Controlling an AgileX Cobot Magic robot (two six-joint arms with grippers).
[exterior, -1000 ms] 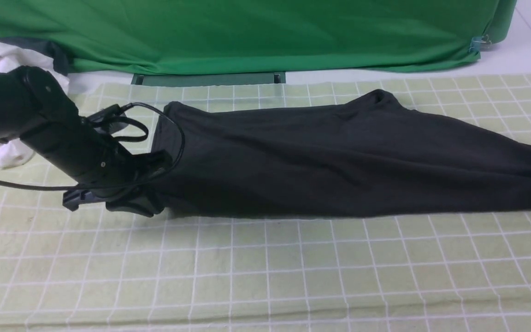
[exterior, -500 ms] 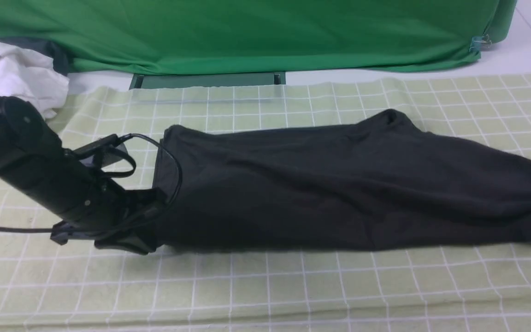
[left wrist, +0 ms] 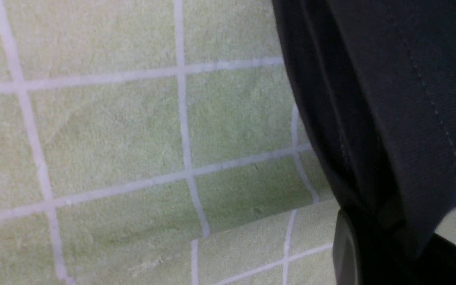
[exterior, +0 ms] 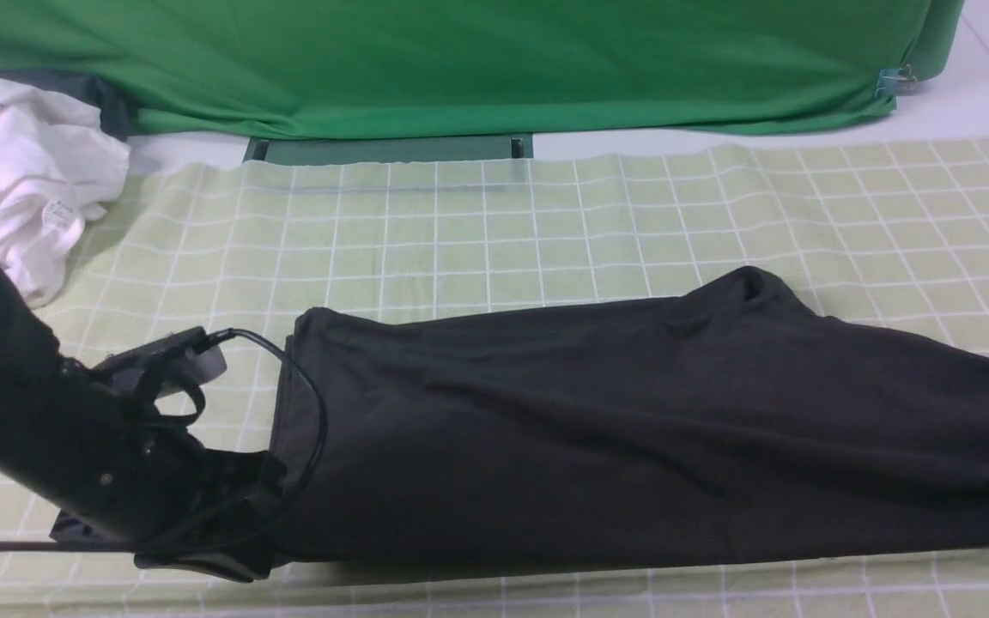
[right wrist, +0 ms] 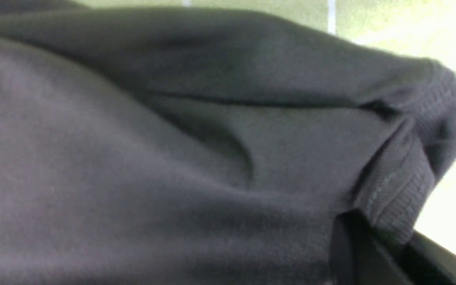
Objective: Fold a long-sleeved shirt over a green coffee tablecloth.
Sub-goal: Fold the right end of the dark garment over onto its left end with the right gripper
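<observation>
green coffee tablecloth: long-sleeved shirt just dragged toward its near edge, left gripper and right gripper each clamped on a shirt end, likely pre-fold positioning.

Left arm: black, thick, entering from the near left edge and slanting down toward the right.
Left wrist: topped by a small grey camera, with a black cable looping from it past the gripper.
Left gripper: held low, jaws closed, pinching the left end of the shirt.
Left finger: dark, rounded, seen close up from the wrist, with the stitched hem running into it.
Right arm: outside the front view.
Right gripper: seen only from its own wrist, jaws closed, clamped on a ribbed edge of the shirt and partly hidden under fabric.
</observation>
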